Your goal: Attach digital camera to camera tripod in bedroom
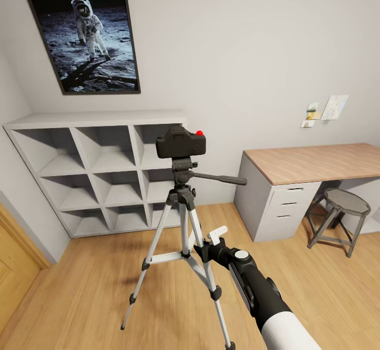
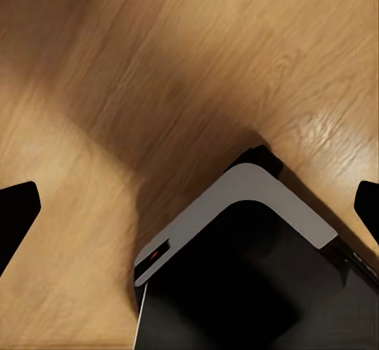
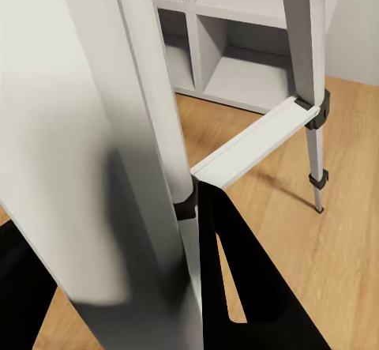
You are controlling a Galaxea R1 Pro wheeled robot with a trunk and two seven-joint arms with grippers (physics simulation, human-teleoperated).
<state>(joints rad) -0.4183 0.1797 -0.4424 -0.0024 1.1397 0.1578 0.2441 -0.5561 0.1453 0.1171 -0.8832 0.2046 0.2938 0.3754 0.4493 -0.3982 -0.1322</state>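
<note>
The camera tripod (image 1: 182,244) stands on the wood floor (image 1: 79,297) before the cube shelf (image 1: 100,171), the digital camera (image 1: 181,143) seated on its head. Right fingers (image 3: 237,287) straddle a silver leg; left fingers (image 2: 17,212) are spread wide.

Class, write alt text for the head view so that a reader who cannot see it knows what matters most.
A small black camera with a red button sits on top of a silver-legged tripod standing on a wood floor. The robot's right hand reaches in beside a tripod leg. Behind are a white cube shelf, an astronaut poster, a desk and a stool.
</note>
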